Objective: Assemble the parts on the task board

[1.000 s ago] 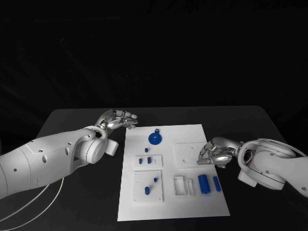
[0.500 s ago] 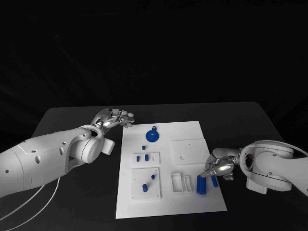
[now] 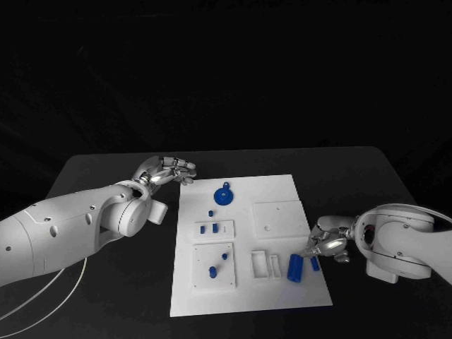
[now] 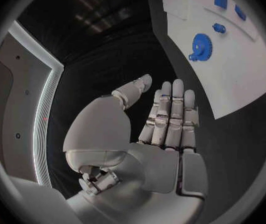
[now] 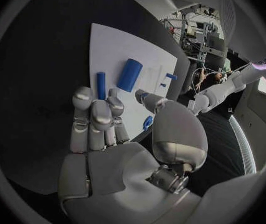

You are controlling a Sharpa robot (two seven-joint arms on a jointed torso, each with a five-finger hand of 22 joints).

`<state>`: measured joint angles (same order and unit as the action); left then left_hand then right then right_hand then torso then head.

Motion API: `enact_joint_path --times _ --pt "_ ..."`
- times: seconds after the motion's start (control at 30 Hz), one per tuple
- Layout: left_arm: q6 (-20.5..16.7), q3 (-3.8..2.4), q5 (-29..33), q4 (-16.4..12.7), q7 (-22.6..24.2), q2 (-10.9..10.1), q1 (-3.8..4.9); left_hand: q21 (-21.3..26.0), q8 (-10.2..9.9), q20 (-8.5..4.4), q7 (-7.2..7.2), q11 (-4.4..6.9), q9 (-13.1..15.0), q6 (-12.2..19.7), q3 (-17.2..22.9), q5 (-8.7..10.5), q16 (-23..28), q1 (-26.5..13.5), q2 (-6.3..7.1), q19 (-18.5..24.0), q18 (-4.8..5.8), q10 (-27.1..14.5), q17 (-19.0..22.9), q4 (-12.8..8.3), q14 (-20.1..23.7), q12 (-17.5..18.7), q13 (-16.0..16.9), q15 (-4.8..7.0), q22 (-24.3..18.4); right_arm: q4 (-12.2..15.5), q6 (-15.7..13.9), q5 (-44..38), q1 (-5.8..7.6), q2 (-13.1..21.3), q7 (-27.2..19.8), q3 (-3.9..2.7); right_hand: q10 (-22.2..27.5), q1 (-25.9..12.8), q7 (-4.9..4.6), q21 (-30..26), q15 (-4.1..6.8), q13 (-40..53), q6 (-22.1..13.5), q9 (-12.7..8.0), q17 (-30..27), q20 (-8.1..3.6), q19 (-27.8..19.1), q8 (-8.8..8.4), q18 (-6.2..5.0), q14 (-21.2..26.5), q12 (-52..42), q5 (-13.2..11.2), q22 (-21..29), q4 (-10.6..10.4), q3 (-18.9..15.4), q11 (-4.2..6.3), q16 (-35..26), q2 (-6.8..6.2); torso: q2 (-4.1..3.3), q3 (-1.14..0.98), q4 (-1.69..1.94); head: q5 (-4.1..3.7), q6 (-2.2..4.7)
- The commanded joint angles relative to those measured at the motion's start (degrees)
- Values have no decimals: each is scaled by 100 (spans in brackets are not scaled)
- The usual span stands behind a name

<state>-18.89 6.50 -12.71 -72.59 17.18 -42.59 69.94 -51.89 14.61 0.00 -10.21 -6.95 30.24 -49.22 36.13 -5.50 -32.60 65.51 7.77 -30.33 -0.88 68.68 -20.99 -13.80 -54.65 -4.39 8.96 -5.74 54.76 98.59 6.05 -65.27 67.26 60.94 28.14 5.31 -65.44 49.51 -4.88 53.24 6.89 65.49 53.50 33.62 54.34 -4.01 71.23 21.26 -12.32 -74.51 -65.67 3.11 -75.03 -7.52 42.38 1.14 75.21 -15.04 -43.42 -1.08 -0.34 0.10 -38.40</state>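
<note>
The white task board (image 3: 255,296) lies mid-table. On it are a blue gear (image 3: 223,195), small blue pieces (image 3: 211,228) on a small plate, two blue pegs (image 3: 218,263) on a lower plate, a thick blue cylinder (image 3: 295,268) and a thin blue rod (image 3: 315,263). My right hand (image 3: 328,244) hovers at the board's right edge, just beyond the rod, fingers partly curled, holding nothing. The right wrist view shows that hand (image 5: 102,119) empty, with the cylinder (image 5: 130,74) and rod (image 5: 101,84) ahead. My left hand (image 3: 168,171) stays off the board's far left corner, fingers straight and empty (image 4: 167,117), with the gear (image 4: 201,47) beyond it.
A white slotted holder (image 3: 267,263) stands left of the cylinder. A square white plate (image 3: 280,217) lies just beyond my right hand. Bare black table (image 3: 104,176) surrounds the board on all sides.
My right hand has drawn back along the board's right edge, from the square plate towards the cylinder and rod. My left hand has barely moved.
</note>
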Motion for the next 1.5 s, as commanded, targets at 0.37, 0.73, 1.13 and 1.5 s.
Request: enact_joint_path --times 0.37,0.73,1.13,1.5 --pt "86 -1 32 -6 16 -1 2 35 27 3 18 -20 -9 40 4 23 30 -79 -1 -15 -116 -32 -18 45 -19 18 -9 -1 8 218 260 408 -1 142 282 6 -4 -83 6 45 89 -5 247 45 27 -75 28 27 -268 35 21 -28 -104 -63 18 46 23 4 5 2 -5 1 -36" --pt "96 0 32 -20 1 -5 3 39 30 4 18 -21 -11 41 -3 24 43 -100 1 -15 -116 -33 -35 65 -21 18 -11 -2 11 216 237 636 -3 -40 325 300 -7 -67 5 63 88 -5 234 69 42 -64 4 8 -268 36 38 -28 -107 -1 -4 45 14 27 0 4 3 -17 -56" --pt "102 0 32 -22 -3 -8 3 41 31 4 18 -21 -12 43 -4 24 52 -109 1 -14 -116 -34 -46 76 -22 18 -13 -2 13 156 -420 -78 -69 -413 269 344 9 -79 -44 84 46 32 101 31 62 -45 -33 -124 -268 35 34 -28 -101 85 -52 -1 -11 11 -1 1 4 2 -81" --pt "122 0 33 -24 -14 -4 3 43 32 4 17 -21 -14 45 -7 25 60 -117 2 -14 -116 -36 -56 85 -22 18 -15 -2 15 30 -704 -761 -132 -751 320 345 19 -121 -63 87 28 38 75 15 69 -36 -43 -172 -268 32 40 -29 -93 60 -50 -20 -28 -40 -3 6 12 43 -90"
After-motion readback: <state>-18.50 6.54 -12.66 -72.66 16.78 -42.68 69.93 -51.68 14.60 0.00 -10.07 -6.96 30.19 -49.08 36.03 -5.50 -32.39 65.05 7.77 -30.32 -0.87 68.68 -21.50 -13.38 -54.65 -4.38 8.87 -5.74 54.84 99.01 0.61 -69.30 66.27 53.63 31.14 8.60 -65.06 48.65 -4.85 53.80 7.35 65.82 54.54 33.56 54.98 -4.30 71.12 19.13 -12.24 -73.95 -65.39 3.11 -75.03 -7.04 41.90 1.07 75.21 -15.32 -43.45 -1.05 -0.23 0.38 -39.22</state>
